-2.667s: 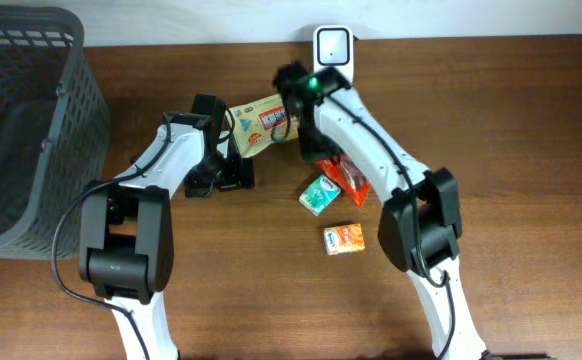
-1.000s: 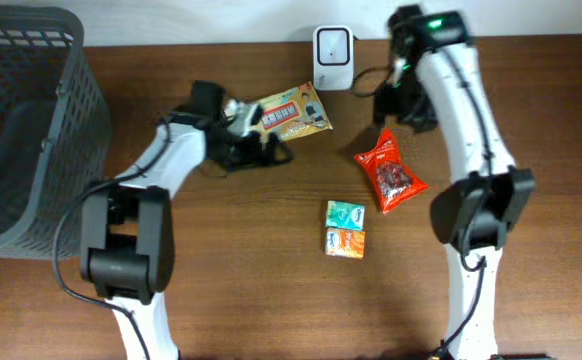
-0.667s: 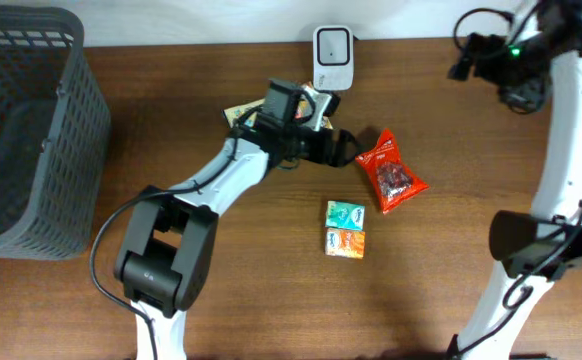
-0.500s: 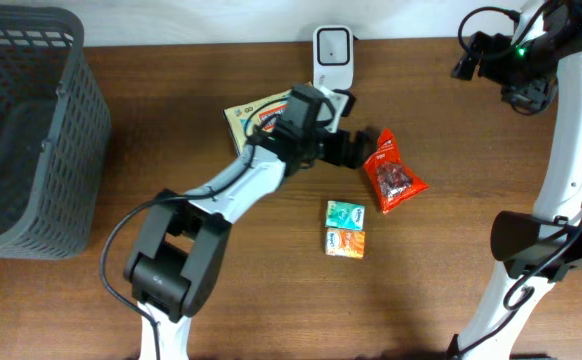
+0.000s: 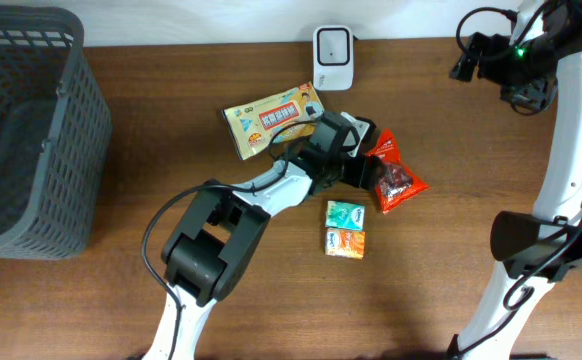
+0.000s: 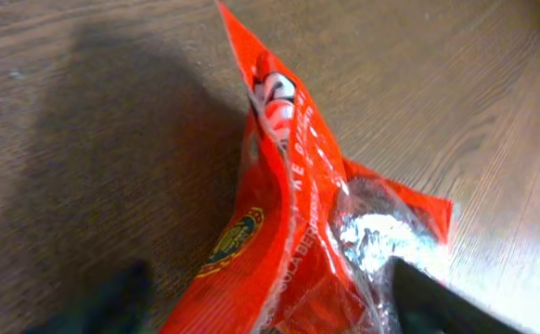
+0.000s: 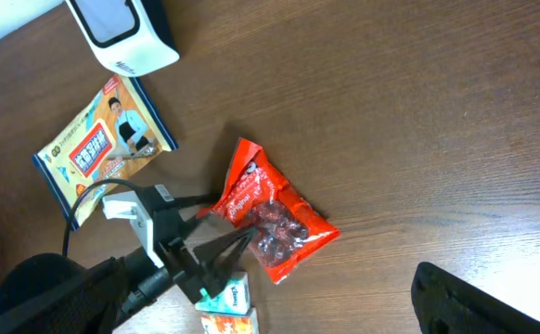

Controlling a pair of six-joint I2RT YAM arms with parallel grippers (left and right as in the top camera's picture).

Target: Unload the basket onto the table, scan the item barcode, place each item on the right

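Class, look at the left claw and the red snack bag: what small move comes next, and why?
Probably close the left claw on the red snack bag: its fingers flank the bag, not yet pinching, and it must reach the scanner.

Left arm (image 5: 271,190): stretched low, reaching out to the right, wrist turned down.
Left pincer (image 5: 369,165): jaws apart; both fingers (image 6: 437,297) dark at the lower corners of its wrist view.
Right arm (image 5: 571,130): raised high at the far right, elbow folded.
Right pincer (image 5: 466,62): spread wide, gripping nothing, facing down.
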